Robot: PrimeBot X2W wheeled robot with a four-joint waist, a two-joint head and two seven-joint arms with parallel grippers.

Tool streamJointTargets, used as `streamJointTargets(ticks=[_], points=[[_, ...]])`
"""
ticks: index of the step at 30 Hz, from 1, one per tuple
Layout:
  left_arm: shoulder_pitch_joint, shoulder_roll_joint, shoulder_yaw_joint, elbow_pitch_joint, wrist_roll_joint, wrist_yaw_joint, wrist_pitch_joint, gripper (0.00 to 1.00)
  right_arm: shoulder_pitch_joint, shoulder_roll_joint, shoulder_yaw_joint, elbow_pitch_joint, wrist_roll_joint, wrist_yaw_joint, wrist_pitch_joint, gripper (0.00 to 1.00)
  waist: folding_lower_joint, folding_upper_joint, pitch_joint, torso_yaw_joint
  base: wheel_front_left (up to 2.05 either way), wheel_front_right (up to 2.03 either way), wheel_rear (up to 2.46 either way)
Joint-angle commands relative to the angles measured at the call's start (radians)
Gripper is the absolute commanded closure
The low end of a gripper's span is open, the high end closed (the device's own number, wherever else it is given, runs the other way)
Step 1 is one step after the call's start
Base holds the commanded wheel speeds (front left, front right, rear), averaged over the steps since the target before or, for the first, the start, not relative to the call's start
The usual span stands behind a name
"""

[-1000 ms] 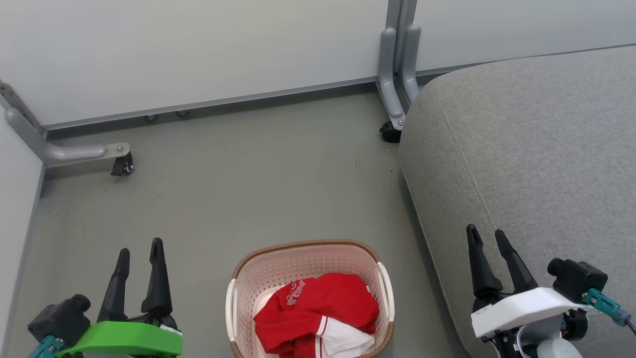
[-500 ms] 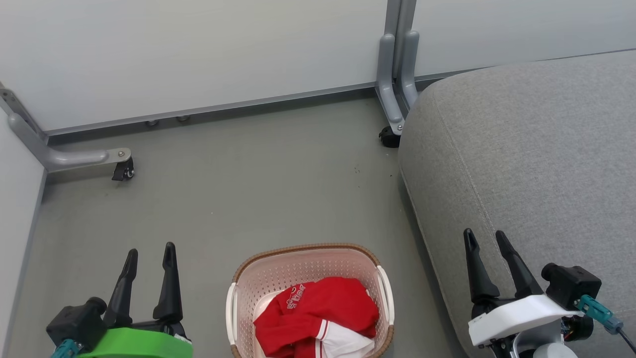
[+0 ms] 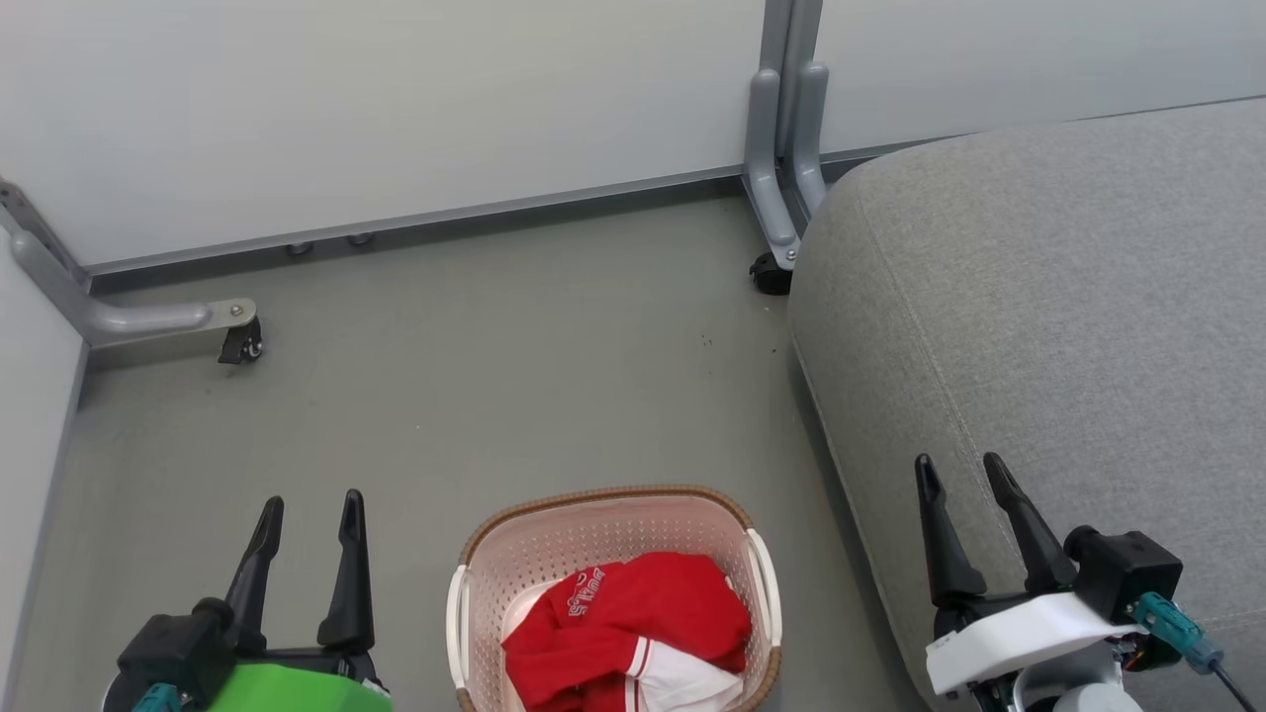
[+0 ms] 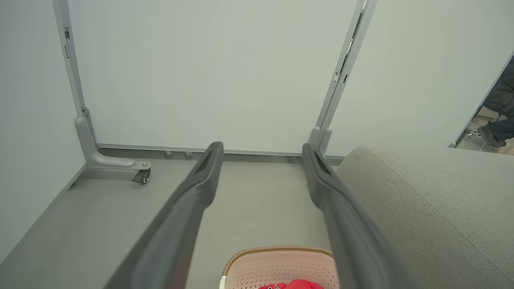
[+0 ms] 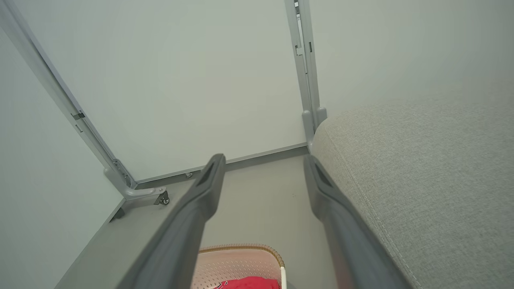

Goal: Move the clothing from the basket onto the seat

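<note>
My left pincer [image 3: 311, 504] and right pincer [image 3: 958, 465] are spread, empty; the clothing [image 3: 643, 613] at 6 o'clock could snag the basket [image 3: 593, 494] holes

The near end of the basket [image 3: 603, 494] runs off the bottom edge of my head view, and the clothing [image 3: 643, 613] in it is cut off there too. That red heap is so crumpled that I cannot tell how many pieces it holds. Its white lettering [image 3: 587, 578] is creased and too small to read. The clothing hides most of the basket's floor. The seat [image 3: 1039, 297] passes out at the right and bottom edges, and its corner hides part of a black castor [image 3: 767, 275]. The bodies behind my left jaws and right jaws are clipped by the bottom edge. In my left wrist view a person's leg [image 4: 498, 116] is cut by the right edge.
</note>
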Motion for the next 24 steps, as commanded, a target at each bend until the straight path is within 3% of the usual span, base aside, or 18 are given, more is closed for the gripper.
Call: streamJointTargets(ticks=[1, 24], points=[[0.014, 0.007, -0.002, -0.009, 0.025, -0.004, -0.008, 0.00, 0.012, -0.005, 0.004, -0.009, -0.026, 0.000, -0.009, 0.00, 0.0000, 0.0000, 0.000, -0.001, 0.00, 0.00, 0.00], [0.026, 0.018, -0.015, -0.021, 0.156, -0.006, -0.044, 0.00, 0.020, -0.006, 0.022, -0.028, -0.154, 0.000, -0.044, 0.00, -0.0001, 0.0000, 0.003, 0.000, 0.00, 0.00, 0.00]])
